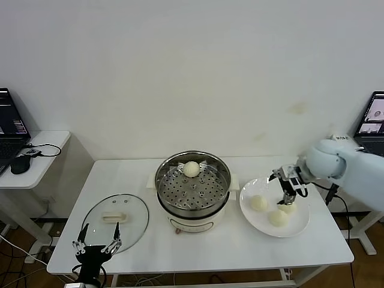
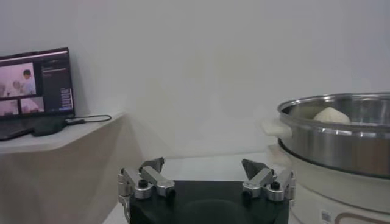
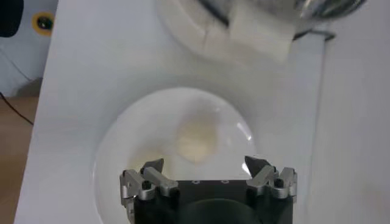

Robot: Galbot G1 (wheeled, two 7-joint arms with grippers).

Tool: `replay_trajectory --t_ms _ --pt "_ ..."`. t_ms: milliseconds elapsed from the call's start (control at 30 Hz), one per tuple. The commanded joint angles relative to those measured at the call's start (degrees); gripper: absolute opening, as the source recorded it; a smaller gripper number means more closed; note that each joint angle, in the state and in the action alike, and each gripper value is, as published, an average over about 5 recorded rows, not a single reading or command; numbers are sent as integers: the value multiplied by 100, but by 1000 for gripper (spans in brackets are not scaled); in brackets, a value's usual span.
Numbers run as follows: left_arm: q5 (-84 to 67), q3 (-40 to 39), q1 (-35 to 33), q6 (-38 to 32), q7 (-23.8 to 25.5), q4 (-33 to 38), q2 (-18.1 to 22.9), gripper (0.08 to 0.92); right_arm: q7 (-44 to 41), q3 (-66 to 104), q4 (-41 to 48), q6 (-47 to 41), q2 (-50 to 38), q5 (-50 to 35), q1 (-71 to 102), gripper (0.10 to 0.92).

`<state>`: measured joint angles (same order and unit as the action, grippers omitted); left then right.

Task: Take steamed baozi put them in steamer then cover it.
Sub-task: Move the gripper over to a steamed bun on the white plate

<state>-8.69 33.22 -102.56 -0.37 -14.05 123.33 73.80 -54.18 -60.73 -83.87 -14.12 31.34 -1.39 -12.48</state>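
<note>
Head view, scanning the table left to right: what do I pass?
Left hand open at the near edge → glass cover → steamer holding one baozi → plate with three baozi, right hand open above them.

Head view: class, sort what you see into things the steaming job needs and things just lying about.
Job: baozi on plate, baozi in steamer, steamer, lid, right gripper over the plate, fingers open.
Lying about: laptop, mouse, side table.

White table (image 1: pixel 252 243) carries steamer (image 1: pixel 193 207), cover (image 1: pixel 115 217), plate (image 1: pixel 303 225).
</note>
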Motion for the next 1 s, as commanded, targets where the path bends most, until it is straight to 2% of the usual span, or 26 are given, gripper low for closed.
replay_trajectory --t_ms 33,400,800,1000 --pt "-11 58 -19 -5 -3 -42 -9 823 -26 917 959 108 540 473 1265 823" --pt "-21 116 0 -14 -5 -108 2 823 106 1076 1445 87 1246 528 1448 823" --pt "-41 137 55 -33 -16 -232 -15 823 120 1156 1758 16 1506 688 1457 823" --pt "-40 114 91 -33 -19 -253 -1 823 105 1200 1919 9 1565 738 1484 777"
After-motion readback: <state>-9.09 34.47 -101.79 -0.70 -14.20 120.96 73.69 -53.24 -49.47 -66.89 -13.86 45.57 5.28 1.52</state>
